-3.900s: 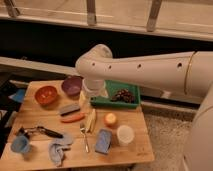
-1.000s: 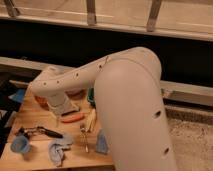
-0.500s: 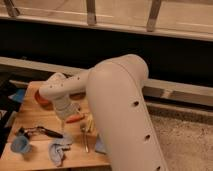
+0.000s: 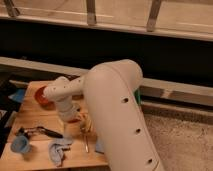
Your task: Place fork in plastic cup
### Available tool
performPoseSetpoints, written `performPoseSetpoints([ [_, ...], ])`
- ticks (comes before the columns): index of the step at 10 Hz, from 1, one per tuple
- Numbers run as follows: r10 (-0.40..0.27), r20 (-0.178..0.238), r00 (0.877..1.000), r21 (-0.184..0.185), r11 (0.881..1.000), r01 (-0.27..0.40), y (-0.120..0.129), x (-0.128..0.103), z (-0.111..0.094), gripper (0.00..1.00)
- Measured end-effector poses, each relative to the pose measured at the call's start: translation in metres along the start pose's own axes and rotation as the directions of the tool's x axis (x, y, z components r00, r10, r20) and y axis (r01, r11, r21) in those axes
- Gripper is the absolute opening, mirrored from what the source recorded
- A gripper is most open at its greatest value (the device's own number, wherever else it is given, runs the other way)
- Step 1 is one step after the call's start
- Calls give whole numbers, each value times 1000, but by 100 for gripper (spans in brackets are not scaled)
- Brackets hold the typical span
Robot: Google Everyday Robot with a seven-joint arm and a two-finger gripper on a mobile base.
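Wooden desk (image 4: 30, 117) sits in the lower left, with a dark wall and metal rails behind it. At the far left edge there's a blue item (image 4: 17, 95), can't tell what it is. The light-blue plastic cup (image 4: 20, 145) stands upright at the front left corner of the desk, nothing seen inside it. Just right of the cup lies a black-handled utensil (image 4: 42, 131), flat, handle pointing right. An orange bowl (image 4: 43, 99) sits at the back of the desk, partly covered by the wrist. A crumpled blue cloth (image 4: 59, 151) lies at the front edge, right of the cup.

The pincer (image 4: 71, 117) points down over the middle of the desk, released, nothing grasped. It hangs just above a small orange-red item (image 4: 76, 120). The fork (image 4: 86, 143) lies flat on the desk, below and right of the pincer, not touched by it. It is well apart from the plastic cup, with the cloth between them. The big white arm (image 4: 117, 115) fills the right side and hides the rest of the desk. A bit of blue (image 4: 98, 146) shows at its edge, just right of the fork.
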State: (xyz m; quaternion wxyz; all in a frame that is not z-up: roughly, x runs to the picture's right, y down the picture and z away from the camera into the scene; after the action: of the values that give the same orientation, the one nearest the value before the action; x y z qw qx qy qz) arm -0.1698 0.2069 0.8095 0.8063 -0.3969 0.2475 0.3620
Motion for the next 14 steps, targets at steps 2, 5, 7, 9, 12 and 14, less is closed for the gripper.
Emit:
performPoseSetpoints([
  [2, 14, -17, 1000, -10, 1000, -14, -4, 3, 7, 76],
  [5, 39, -36, 999, -11, 999, -40, -15, 6, 13, 76],
  [7, 54, -50, 997, -3, 999, -54, -23, 4, 16, 76],
  [9, 68, -57, 996, -1, 998, -69, -30, 3, 20, 76],
  [12, 112, -63, 992, 11, 994, -111, -38, -2, 29, 68],
  [14, 128, -67, 989, 30, 992, -127, -38, -4, 33, 48],
])
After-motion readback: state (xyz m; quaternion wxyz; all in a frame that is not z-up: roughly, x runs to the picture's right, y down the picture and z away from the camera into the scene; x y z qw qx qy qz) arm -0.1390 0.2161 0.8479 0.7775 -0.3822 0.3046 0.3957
